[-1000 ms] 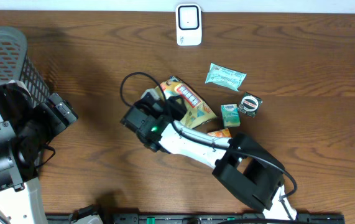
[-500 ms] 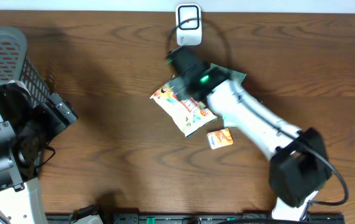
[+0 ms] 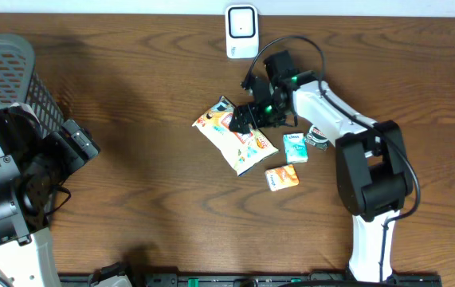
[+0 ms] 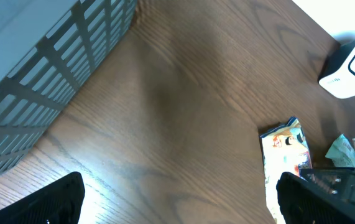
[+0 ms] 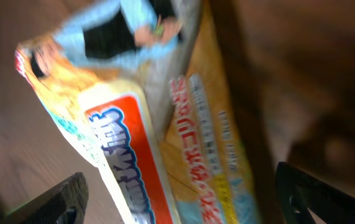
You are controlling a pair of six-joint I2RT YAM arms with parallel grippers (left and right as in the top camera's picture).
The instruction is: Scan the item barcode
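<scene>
Overhead: grey basket [image 3: 8,68] far left, contents hidden. Right gripper [image 3: 245,119] jaws released over the snack bag [image 3: 231,143]; left gripper [image 3: 80,143] jaws released too; scanner [image 3: 242,32] behind.

Dark brown wood-grain table [image 3: 131,175], bit of glare on it – grey slatted basket [image 3: 4,72] at left, pale strip [image 3: 370,6] along far edge.

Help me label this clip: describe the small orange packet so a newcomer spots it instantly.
From the white scanner at the top of the overhead view, drop past the big snack bag. The small orange packet lies right of its lower corner, below the green box, the only plain orange one.
</scene>
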